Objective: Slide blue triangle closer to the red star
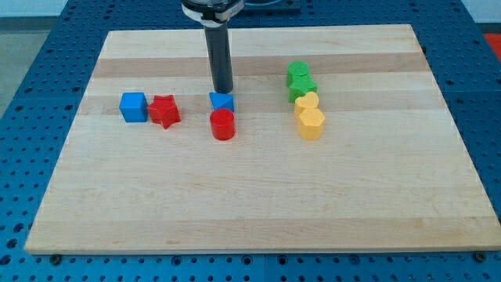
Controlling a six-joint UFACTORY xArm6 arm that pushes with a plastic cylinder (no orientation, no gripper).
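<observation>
The blue triangle (221, 101) lies near the board's middle, just above the red cylinder (223, 124). The red star (165, 111) lies to the view's left of it, touching or almost touching the blue cube (134, 106). My tip (224, 92) stands right at the triangle's top edge, on the side toward the view's top. A gap of bare wood separates the triangle from the star.
Two green blocks (299, 81) and two yellow blocks (310, 116) form a column at the view's right of centre. The wooden board (258, 196) lies on a blue perforated table.
</observation>
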